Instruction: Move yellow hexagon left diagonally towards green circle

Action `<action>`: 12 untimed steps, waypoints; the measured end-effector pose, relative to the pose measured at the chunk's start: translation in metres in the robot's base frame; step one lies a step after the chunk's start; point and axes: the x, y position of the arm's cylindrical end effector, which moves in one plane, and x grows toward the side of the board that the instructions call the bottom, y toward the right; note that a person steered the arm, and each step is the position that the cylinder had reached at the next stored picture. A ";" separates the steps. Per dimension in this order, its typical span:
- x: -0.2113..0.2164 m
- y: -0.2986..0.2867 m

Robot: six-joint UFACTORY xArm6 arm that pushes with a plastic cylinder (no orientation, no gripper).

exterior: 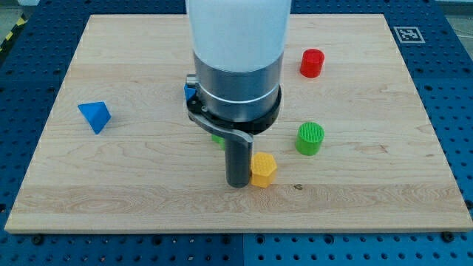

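The yellow hexagon (264, 169) sits low in the middle of the wooden board. My tip (238, 183) stands right against its left side, touching it. The green circle (310, 138) is a short green cylinder up and to the right of the hexagon, a small gap away. A second green block (218, 139) shows only as a sliver behind the rod, its shape hidden.
A red cylinder (312, 63) stands near the view's top right. A blue triangular block (94, 116) lies at the left. Another blue block (189, 91) peeks out behind the arm's body. The board (133, 185) rests on a blue pegboard table.
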 end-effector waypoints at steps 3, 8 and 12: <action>0.000 -0.004; -0.062 -0.086; -0.101 -0.129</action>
